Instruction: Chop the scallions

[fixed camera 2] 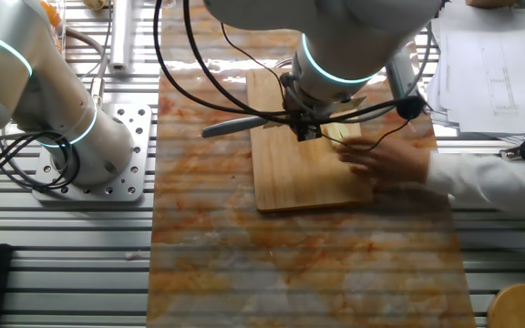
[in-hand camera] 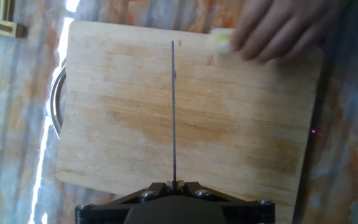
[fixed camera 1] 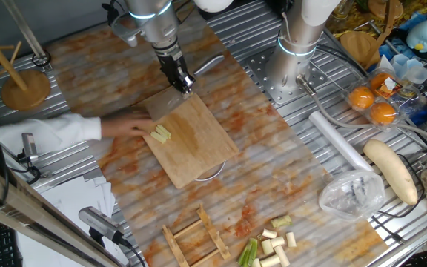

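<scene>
A few pale yellow-green scallion pieces (fixed camera 1: 160, 134) lie on the left part of the wooden cutting board (fixed camera 1: 199, 148). A person's hand (fixed camera 1: 128, 124) touches them. In the hand view the scallions (in-hand camera: 221, 38) sit at the board's far edge, partly under the hand (in-hand camera: 278, 28). My gripper (fixed camera 1: 180, 78) is shut on a knife (in-hand camera: 173, 106). In the hand view the blade shows edge-on over the middle of the board (in-hand camera: 135, 124), apart from the scallions. The gripper (in-hand camera: 174, 185) is at the bottom of that view. More cut scallion stalks (fixed camera 1: 273, 245) lie at the table's front.
A metal loop shows at the board's edge. A long white radish (fixed camera 1: 391, 169), a plastic bag (fixed camera 1: 351, 194), oranges (fixed camera 1: 373, 104) and a second arm's base (fixed camera 1: 295, 67) are to the right. A wooden rack (fixed camera 1: 195, 241) lies in front.
</scene>
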Available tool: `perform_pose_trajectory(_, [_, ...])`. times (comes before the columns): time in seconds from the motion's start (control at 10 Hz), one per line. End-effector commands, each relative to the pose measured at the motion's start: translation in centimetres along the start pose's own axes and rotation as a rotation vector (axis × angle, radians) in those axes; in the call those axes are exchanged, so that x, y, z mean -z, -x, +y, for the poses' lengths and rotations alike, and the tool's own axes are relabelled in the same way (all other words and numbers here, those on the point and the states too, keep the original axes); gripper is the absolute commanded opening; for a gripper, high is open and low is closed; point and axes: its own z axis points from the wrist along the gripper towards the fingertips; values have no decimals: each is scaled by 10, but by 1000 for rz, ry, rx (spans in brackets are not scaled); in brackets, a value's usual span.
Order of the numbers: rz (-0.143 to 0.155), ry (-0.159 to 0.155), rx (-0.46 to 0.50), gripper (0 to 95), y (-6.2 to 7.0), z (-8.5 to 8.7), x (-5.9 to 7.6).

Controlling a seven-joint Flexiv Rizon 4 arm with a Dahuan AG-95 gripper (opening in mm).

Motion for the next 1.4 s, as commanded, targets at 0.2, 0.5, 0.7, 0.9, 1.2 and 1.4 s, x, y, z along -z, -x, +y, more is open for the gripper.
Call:
perform_pose_trajectory(0.2, [5,10,-23,0,-1,0,2])
perform_pose_trajectory(0.5, [51,-34,6,0,-1,0,1])
perform_pose_trajectory(0.7, [85,-67,-2,0,3,1,0])
perform_pose_trajectory(0.9, [79,-109,24,0,25,3,-8])
perform_pose_trajectory(1.2, [81,-128,23,0,67,11,-34])
perform_pose_trajectory(1.4, [57,-144,36,0,72,13,-39])
